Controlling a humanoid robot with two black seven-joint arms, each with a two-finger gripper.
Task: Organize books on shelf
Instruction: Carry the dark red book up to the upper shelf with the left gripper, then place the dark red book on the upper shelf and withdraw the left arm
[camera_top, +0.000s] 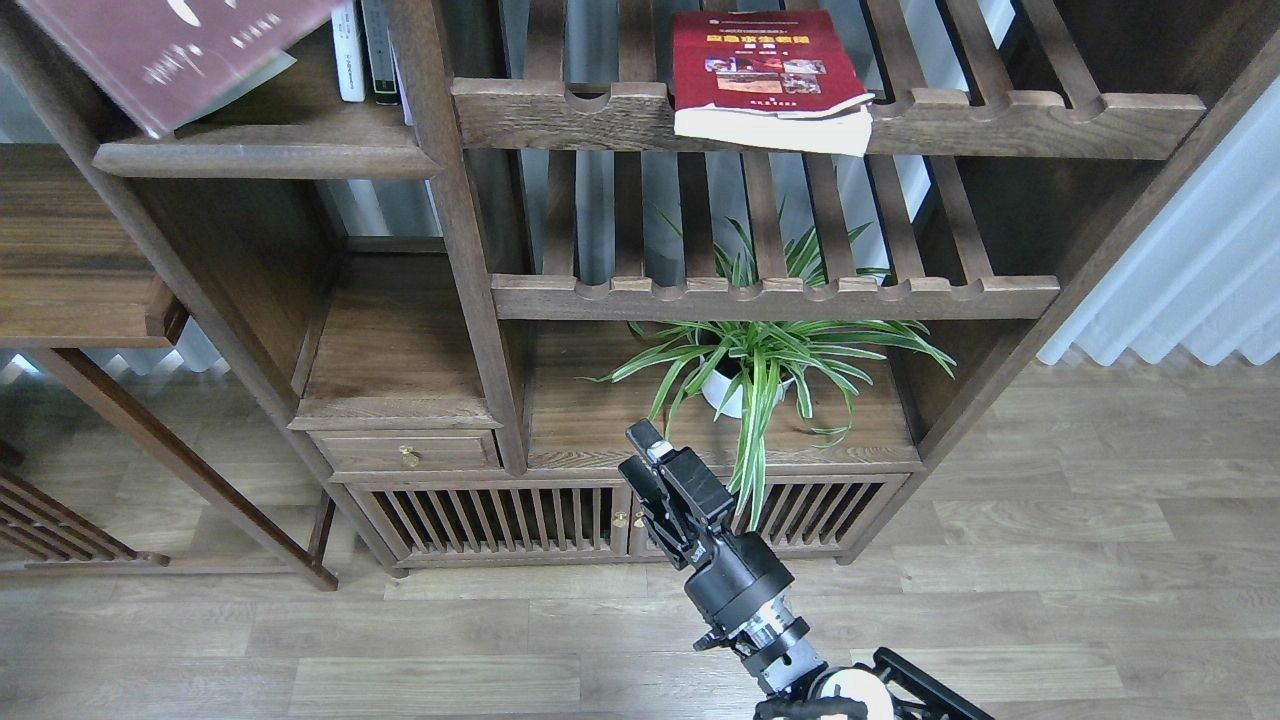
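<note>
The dark maroon book shows only as a blurred lower corner at the top left edge, above the shelf, a solid dark-brown board with a rounded front lip. A pale edge shows just under it; I cannot tell what it is. The red book with a yellow title lies flat on the upper slatted rack, overhanging its front rail. The lime-yellow book is not clearly seen. My left gripper is out of view. My right gripper is low, in front of the cabinet, open and empty.
Thin white and dark upright books stand at the shelf's right end against the post. A potted spider plant stands on the lower board right behind my right gripper. A second slatted rack is below the red book. A side table stands at left.
</note>
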